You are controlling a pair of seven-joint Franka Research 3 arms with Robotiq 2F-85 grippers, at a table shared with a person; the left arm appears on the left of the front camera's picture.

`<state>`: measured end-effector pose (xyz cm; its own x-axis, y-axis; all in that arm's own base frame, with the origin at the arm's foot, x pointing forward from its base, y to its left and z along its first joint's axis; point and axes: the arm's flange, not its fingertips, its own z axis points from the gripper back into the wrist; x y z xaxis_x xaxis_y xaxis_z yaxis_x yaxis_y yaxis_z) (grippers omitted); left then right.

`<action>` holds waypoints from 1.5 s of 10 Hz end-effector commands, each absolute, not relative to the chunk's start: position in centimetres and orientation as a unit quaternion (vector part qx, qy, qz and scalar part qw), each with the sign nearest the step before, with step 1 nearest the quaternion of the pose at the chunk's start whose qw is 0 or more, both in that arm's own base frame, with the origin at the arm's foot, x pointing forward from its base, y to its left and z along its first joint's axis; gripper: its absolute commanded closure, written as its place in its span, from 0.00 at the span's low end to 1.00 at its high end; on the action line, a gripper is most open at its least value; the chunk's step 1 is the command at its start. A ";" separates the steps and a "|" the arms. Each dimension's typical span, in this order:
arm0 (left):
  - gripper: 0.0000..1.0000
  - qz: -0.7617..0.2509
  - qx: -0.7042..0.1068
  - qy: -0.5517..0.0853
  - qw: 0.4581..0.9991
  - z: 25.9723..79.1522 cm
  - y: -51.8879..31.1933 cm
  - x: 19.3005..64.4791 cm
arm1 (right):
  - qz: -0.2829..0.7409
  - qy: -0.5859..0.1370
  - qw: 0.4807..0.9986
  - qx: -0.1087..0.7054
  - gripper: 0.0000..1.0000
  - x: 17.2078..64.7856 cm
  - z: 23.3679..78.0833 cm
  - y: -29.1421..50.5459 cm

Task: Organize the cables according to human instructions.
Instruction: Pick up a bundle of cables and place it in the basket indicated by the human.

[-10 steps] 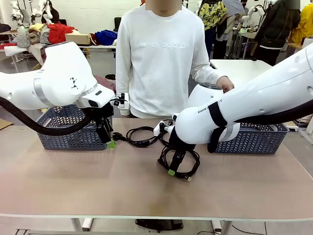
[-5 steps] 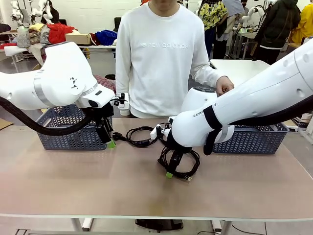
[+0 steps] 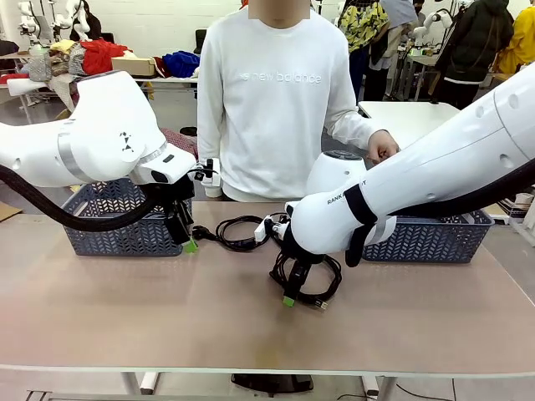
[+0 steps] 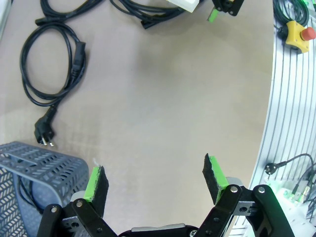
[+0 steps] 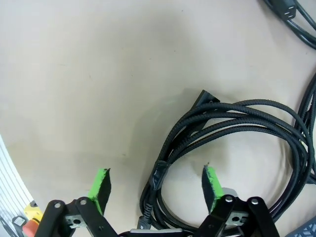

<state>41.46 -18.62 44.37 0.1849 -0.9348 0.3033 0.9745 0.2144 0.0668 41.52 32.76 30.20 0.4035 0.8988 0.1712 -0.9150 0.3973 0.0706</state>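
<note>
Sitting mid-way across the beige tabletop (image 3: 167,309), the braided black cord coil (image 5: 237,128) is right under me now. Over the last second my right arm sank a bit, so my right jaws now straddle one side of the bundle. They're spread, one pad inside the loop and one outside, nothing pinched yet. Left jaws hang wide apart by the grey plastic basket (image 3: 109,221), near the smooth black cord loop (image 4: 49,74). I'd guess squeezing comes next.

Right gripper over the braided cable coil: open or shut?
Open. On the right gripper, the green pads stand wide apart, straddling one side of the braided cable coil, not pinching it.
</note>
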 end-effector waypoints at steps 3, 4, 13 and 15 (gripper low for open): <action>0.00 -0.622 -0.071 -0.139 0.768 44.5 -18.5 41.4 | 0.529 -0.038 0.845 0.070 0.25 42.0 30.6 33.5; 0.00 -0.622 -0.071 -0.139 0.768 44.5 -18.5 41.4 | 0.527 -0.041 0.846 0.071 0.60 42.0 30.7 33.5; 0.00 -0.622 -0.071 -0.139 0.768 44.5 -18.5 41.4 | 0.528 -0.026 0.845 0.079 1.00 41.0 32.0 32.8; 0.00 -0.622 -0.071 -0.139 0.768 44.5 -18.5 41.4 | 0.545 -0.033 0.836 0.056 1.00 39.5 34.8 31.8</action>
<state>41.46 -18.62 44.37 0.1849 -0.9348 0.3032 0.9745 0.2144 0.0666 40.82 32.89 32.73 0.4145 0.9008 0.1296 -0.9096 0.4055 0.0907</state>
